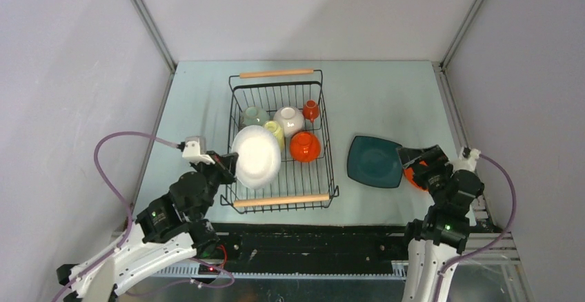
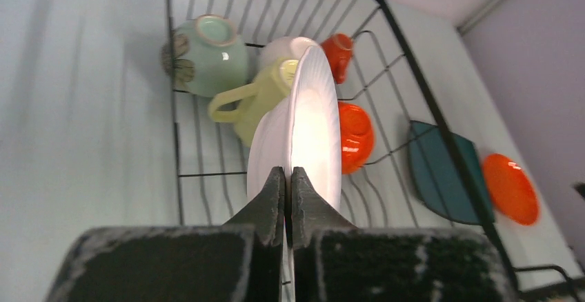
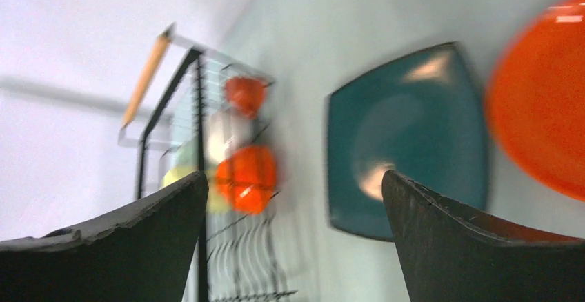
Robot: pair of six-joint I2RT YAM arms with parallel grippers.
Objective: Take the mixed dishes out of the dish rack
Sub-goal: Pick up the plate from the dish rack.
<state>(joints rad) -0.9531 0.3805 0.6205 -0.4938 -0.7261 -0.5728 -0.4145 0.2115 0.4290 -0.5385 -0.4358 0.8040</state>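
Edgewise, left gripper (image 2: 288, 179) pinches the white dish (image 2: 312, 119).

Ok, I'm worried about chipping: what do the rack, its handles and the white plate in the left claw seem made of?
Dish rack: probably coated metal wire, thin black evenly bent rods. Handles: seemingly bare light wood, matte. White plate, pinched in the left claw: likely glazed ceramic, glossy with a ribbed rim; hard plastic can't be excluded.

- A robot lab cell is indicated;
- a pale table (image 1: 200, 109) is enclosed by plain panels (image 1: 62, 74) on metal struts (image 1: 148, 21);
- two cabled arms (image 1: 160, 220) are bolted at its edge.
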